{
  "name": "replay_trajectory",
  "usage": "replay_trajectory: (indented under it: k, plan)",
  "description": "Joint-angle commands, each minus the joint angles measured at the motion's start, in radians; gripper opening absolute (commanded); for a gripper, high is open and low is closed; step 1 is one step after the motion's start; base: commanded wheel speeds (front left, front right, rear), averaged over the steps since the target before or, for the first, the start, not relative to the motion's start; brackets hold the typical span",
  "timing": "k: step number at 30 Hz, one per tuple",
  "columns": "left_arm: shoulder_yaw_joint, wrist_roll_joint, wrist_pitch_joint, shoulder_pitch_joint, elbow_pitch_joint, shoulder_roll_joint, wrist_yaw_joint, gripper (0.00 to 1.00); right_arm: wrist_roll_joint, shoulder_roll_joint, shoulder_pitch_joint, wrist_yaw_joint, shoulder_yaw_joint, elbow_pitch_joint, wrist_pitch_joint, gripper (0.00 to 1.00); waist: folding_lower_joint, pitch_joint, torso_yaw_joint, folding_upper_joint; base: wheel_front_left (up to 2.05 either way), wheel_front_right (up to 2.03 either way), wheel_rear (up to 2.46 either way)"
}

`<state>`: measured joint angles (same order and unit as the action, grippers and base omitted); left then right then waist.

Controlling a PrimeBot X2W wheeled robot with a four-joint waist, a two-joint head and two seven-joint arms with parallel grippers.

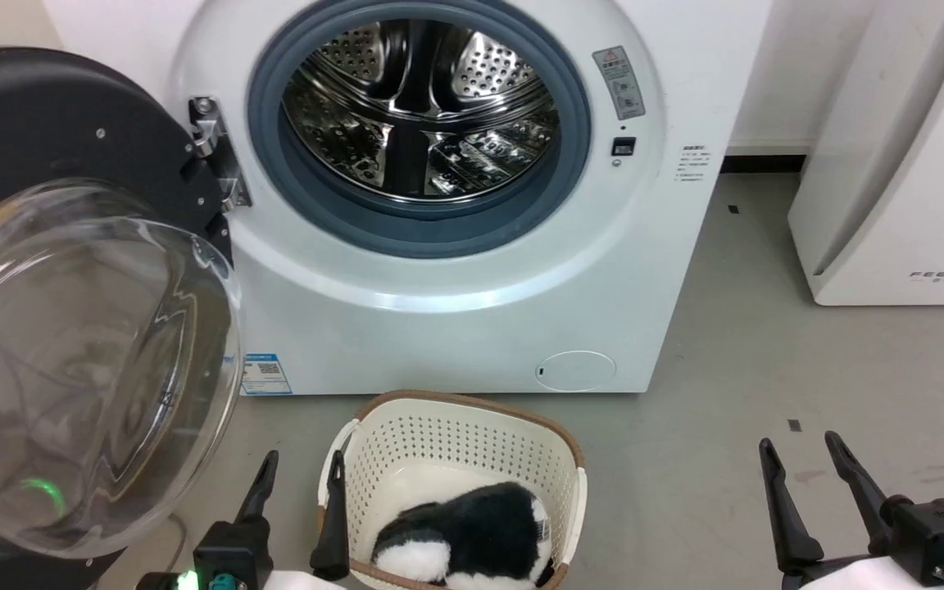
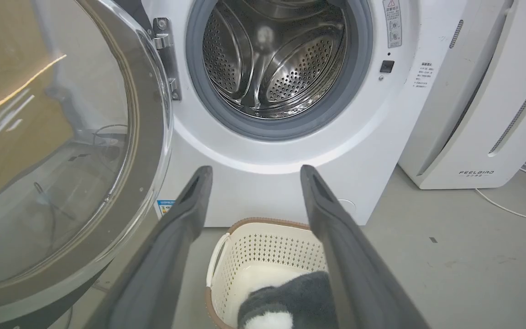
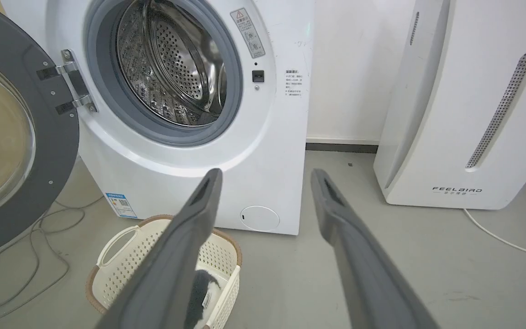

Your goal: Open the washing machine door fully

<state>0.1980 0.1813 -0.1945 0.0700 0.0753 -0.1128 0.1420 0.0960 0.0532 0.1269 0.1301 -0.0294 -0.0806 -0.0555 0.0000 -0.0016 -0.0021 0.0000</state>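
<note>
The white washing machine faces me with its steel drum exposed inside a grey gasket. The washing machine door is swung out wide to the left on its hinge, its clear glass bowl bulging toward me inside a black rim. The door fills the left side of the left wrist view, and the door stands at the left edge of the right wrist view. My left gripper is open at the bottom, just right of the door and touching nothing. At the lower right my right gripper is open and empty.
A cream laundry basket with a black-and-white plush toy sits on the floor before the machine, between my arms. A white FEELBIRD appliance stands at the right. Cables lie on the floor under the door.
</note>
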Motion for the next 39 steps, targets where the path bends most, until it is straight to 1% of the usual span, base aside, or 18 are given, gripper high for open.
replay_trajectory:
  k: [1,8,9,39]
  plan:
    - [-0.005,0.001,-0.006,-0.018,0.004,-0.006,0.006,1.0,-0.003,-0.003,0.013,0.001,0.001,0.001,0.0,1.0,0.0,-0.001,-0.006,0.0,0.0,0.0,0.0]
    - [-0.01,0.009,-0.01,-0.023,0.011,-0.012,0.011,1.0,0.005,-0.003,0.008,0.001,0.006,0.006,-0.001,1.0,0.0,-0.002,-0.021,0.0,0.0,0.0,0.0]
    - [-0.01,0.007,-0.004,-0.01,0.009,-0.005,0.006,0.0,0.001,0.0,0.0,0.0,0.004,0.005,0.001,0.0,0.0,-0.002,-0.021,0.0,0.0,0.0,0.0]
    - [-0.05,-0.033,0.039,-0.023,-0.008,0.012,-0.026,0.0,-0.02,0.0,-0.029,0.0,0.009,0.021,0.013,0.0,0.0,-0.001,-0.016,0.0,0.0,0.0,0.0]
